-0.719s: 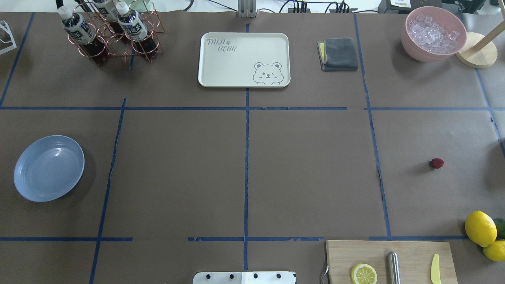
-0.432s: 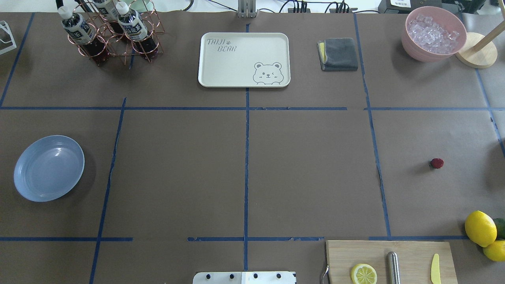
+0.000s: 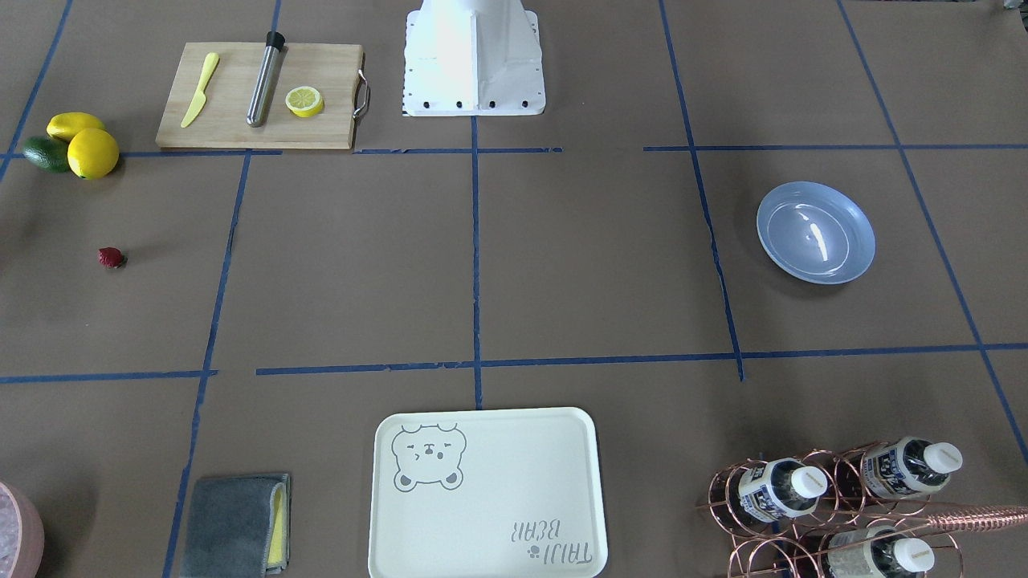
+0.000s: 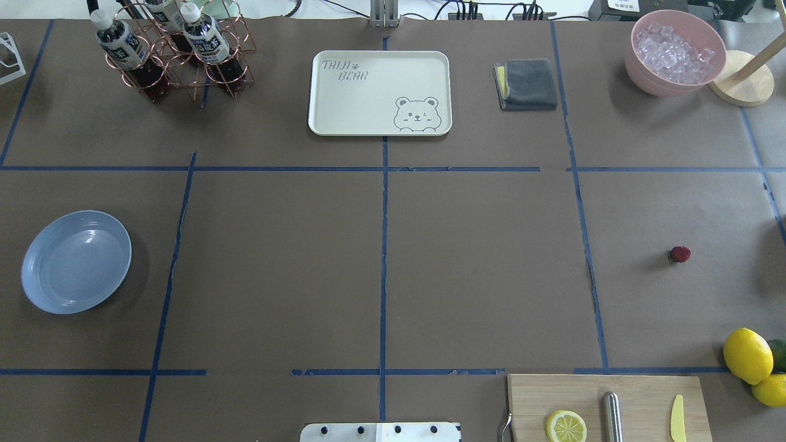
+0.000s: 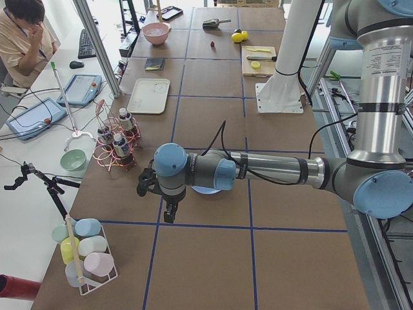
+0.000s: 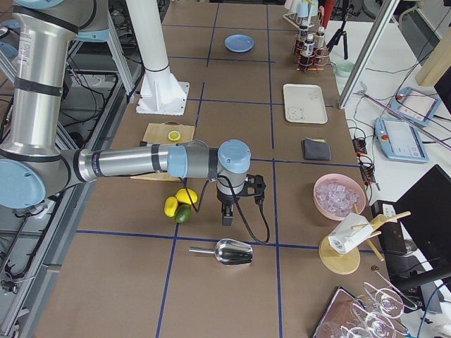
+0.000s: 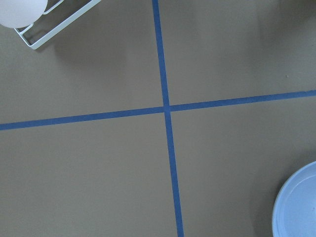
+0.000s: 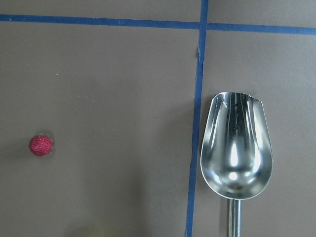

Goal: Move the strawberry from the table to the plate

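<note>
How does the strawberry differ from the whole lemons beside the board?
The strawberry is tiny and dark red; the lemons are much larger and yellow. The strawberry lies alone; the lemons bunch with an avocado. Both rest on the table, on the robot's right.

Strawberry (image 4: 680,254) lies alone on the table (image 4: 479,264), bare paper on every side, open from above. Nearest clutter is the lemons (image 4: 747,355) and avocado (image 4: 778,353) at the right edge, and the cutting board (image 4: 645,399) at the near edge. Metal scoop (image 8: 236,145) lies past a tape line. The middle lane across to the plate (image 4: 76,262) is bare. Bear tray (image 4: 368,98), grey cloth (image 4: 529,84), bottle rack (image 4: 178,61) and ice bowl (image 4: 642,80) line the far edge, well apart.
</note>
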